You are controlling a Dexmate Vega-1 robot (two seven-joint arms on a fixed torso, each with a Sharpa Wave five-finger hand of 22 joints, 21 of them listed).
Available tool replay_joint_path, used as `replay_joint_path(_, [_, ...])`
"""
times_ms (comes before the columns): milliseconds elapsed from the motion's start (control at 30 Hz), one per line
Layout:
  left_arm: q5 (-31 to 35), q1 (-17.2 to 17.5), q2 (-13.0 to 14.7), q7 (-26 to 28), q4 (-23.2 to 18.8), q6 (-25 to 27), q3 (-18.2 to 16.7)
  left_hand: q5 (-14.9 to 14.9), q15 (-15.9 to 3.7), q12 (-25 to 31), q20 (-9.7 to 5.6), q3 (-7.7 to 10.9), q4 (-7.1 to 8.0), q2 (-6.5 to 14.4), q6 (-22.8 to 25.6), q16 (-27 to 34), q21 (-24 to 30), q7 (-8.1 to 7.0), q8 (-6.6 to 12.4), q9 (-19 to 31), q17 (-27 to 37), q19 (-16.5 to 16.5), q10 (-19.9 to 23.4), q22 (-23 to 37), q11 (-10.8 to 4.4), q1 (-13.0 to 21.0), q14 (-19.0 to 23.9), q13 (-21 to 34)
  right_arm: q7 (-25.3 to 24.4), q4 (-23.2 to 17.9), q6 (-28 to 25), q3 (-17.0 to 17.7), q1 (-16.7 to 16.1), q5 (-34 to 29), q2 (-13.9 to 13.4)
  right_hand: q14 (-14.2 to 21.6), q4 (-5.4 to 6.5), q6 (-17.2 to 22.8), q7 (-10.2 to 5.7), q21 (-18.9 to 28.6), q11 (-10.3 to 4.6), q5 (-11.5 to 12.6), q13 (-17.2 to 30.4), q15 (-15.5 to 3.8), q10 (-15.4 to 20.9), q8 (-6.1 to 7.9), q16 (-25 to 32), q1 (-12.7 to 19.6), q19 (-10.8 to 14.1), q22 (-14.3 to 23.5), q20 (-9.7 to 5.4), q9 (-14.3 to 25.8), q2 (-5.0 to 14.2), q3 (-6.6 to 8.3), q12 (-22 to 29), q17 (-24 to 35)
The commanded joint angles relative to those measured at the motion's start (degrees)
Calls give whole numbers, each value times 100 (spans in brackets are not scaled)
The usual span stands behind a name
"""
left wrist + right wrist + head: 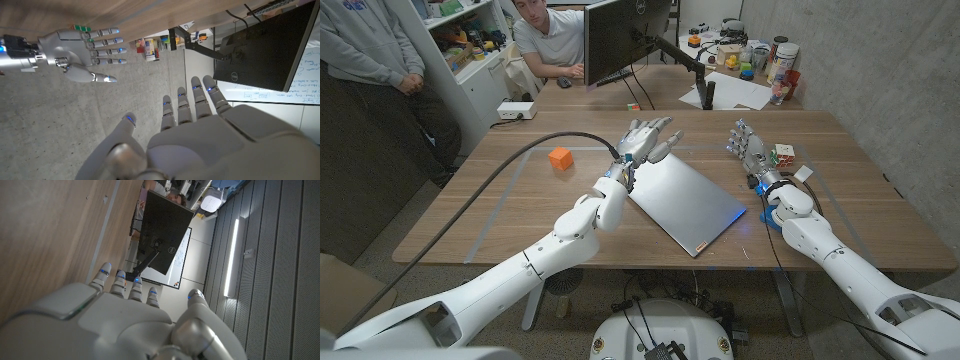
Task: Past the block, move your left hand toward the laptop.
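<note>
A small orange block (559,158) sits on the wooden table (520,215), left of centre. A closed grey laptop (685,203) lies at an angle in the middle. My left hand (642,143) is open, fingers spread, above the laptop's far left corner and well to the right of the block. It holds nothing; in the left wrist view my left hand (200,130) shows its fingers apart. My right hand (752,150) stands open to the right of the laptop, also empty. The left wrist view catches this right hand (82,50) with fingers straight.
A Rubik's cube (784,155) and small white items (803,173) lie beside my right hand. A black cable (510,165) arcs over the table's left. A monitor (625,35) on an arm stands at the far edge, a person (552,35) seated beside it.
</note>
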Motion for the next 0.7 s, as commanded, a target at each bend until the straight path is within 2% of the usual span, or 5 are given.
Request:
replay_joint_path(33, [143, -169, -154, -748, 319, 233, 283, 40, 36, 20, 48, 46, 4, 89, 40, 30, 28, 5, 41, 9, 30, -1, 41, 21, 13, 2, -4, 28, 13, 35, 42, 44, -34, 41, -7, -4, 6, 10, -47, 5, -25, 21, 31, 50, -11, 27, 17, -30, -323, 33, 47, 10, 80, 24, 13, 23])
replay_joint_path(367, [-44, -239, -202, -914, 701, 213, 422, 40, 36, 20, 48, 46, 4, 89, 40, 30, 28, 5, 41, 9, 30, -1, 41, 21, 13, 2, -4, 28, 21, 59, 40, 37, -33, 30, -12, 0, 14, 6, -56, 2, -30, 21, 31, 48, -1, 24, 19, -45, -326, 33, 47, 10, 76, 17, 18, 24])
replay_joint_path(700, [46, -396, -247, -1159, 963, 340, 677, 40, 36, 20, 48, 46, 4, 89, 40, 30, 28, 5, 41, 9, 30, -1, 41, 21, 13, 2, -4, 28, 102, 191, 69, 9, 35, 50, 55, -4, 30, 8, -74, -1, -44, 21, 31, 45, 6, 24, 19, -69, -327, 34, 48, 10, 74, 9, 21, 27])
